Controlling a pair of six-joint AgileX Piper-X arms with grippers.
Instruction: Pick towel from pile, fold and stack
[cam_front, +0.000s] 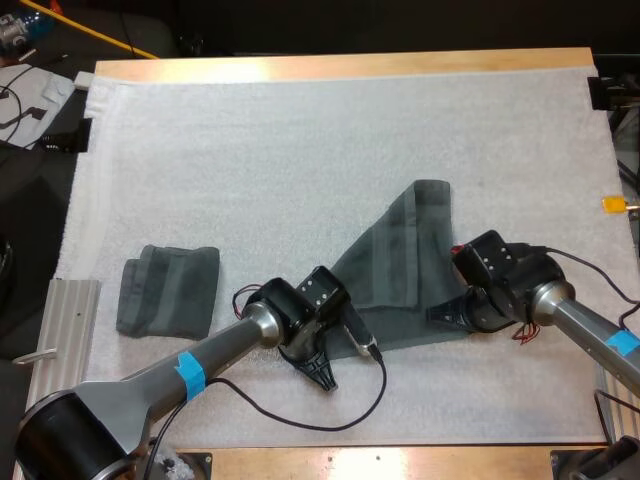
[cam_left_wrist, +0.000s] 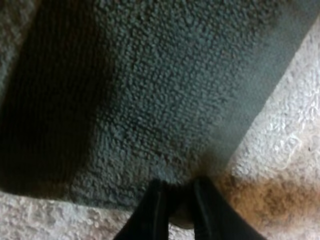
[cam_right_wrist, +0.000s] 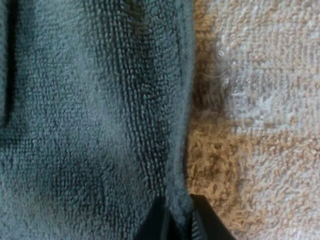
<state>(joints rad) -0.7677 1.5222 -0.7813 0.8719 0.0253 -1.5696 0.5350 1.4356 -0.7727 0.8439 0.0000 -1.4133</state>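
Folded towel (cam_front: 168, 290) on left of mat (cam_front: 300, 150), well apart from the rest. Left end effector (cam_front: 322, 372) is nearly closed, pinching the near-left corner of centre towel (cam_front: 400, 265). Right end effector (cam_front: 447, 314) pinches its near-right edge. Towel's long axis runs away from both, so I'd fold forward. Left arm is nearer the stack. No legible writing.
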